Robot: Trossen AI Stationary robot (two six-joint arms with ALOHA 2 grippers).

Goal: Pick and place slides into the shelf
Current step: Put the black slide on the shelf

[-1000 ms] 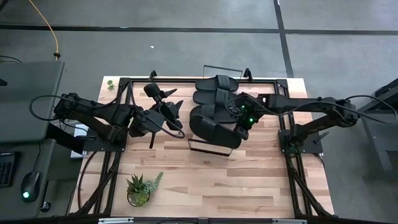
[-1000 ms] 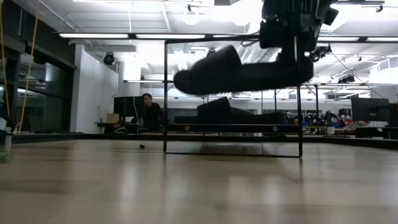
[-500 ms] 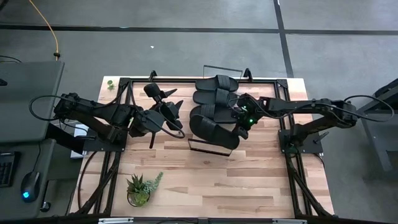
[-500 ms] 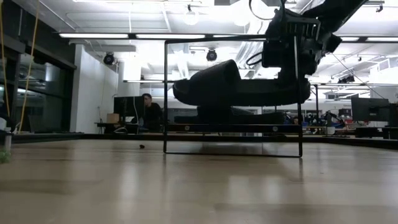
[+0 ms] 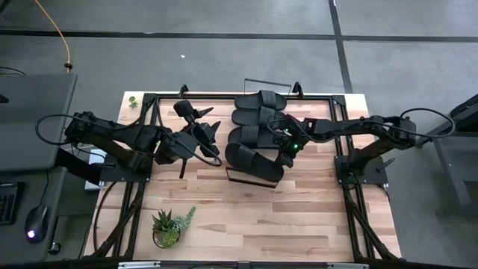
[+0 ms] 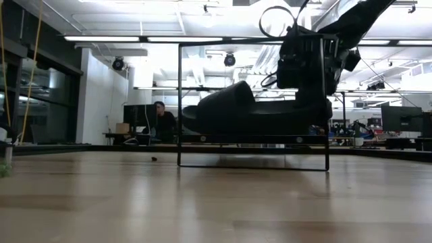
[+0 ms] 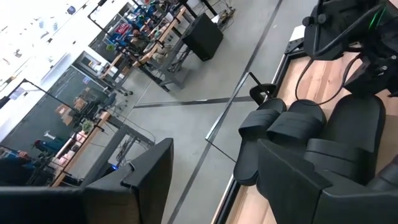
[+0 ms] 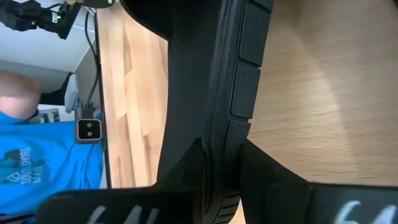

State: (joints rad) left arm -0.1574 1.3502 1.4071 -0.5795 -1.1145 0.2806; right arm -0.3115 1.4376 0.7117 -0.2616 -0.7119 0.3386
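Four black slides (image 5: 258, 128) crowd the shelf (image 5: 237, 176) at the worktop's (image 5: 299, 217) middle. The nearest slide (image 5: 254, 161) is pinched by its sole edge in the right end effector (image 5: 284, 152), low over the shelf's front end. The left end effector (image 5: 203, 133) hovers beside the shelf, fingers parted and empty.

right hand (image 5: 284, 152) clamped — left hand (image 5: 211, 140) open
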